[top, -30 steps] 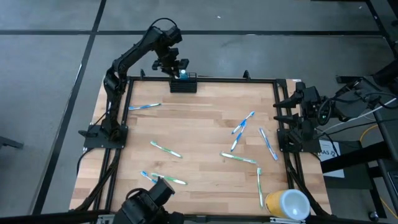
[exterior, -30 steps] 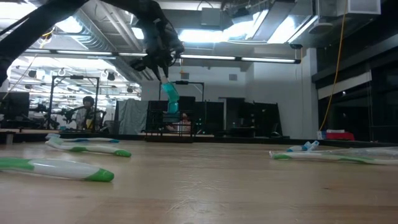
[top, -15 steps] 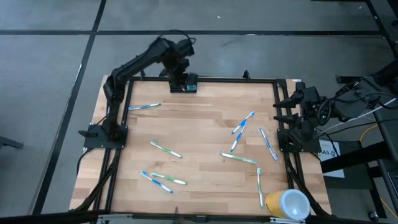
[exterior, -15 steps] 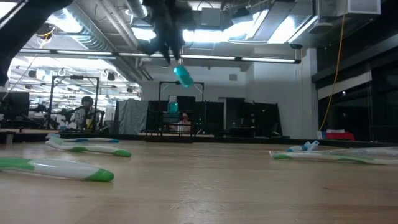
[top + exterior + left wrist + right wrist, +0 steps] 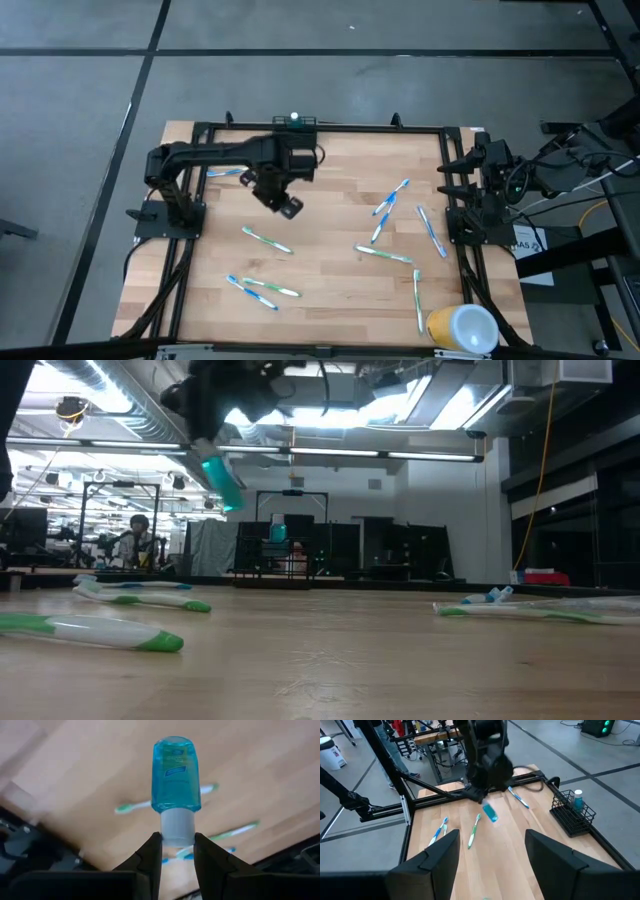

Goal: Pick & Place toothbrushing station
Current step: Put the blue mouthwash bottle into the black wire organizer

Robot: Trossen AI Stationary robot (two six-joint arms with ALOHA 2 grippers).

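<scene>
My left gripper (image 5: 177,845) hangs over the table's left middle, shut on a small teal bottle (image 5: 175,775) with a grey cap; the low view shows the bottle (image 5: 222,482) tilted high above the wood. The black wire-mesh toothbrushing station (image 5: 572,812) stands at the table's far edge (image 5: 297,124) with another small blue bottle (image 5: 577,796) upright in it. Several toothbrushes lie on the table. My right gripper (image 5: 492,865) waits open at the table's right side, holding nothing. My left gripper pinches the bottle's grey cap (image 5: 177,827) between its two fingers, one on each side. The fingers come from above, pointing steeply down. The bottle hangs below them, cap up and body down, somewhat tilted and clear of the table.
Toothbrushes are scattered across the wood: one near the left far corner (image 5: 232,171), some near the front left (image 5: 262,288), several right of centre (image 5: 390,200). A yellow-and-white cup (image 5: 462,328) lies at the near right corner. A black frame (image 5: 330,127) borders the table.
My left gripper has swung from above the toothbrushing station at the far edge toward the table's middle and near side, rolling as it went. The teal bottle has travelled with it, held by the cap and clear of the station.
</scene>
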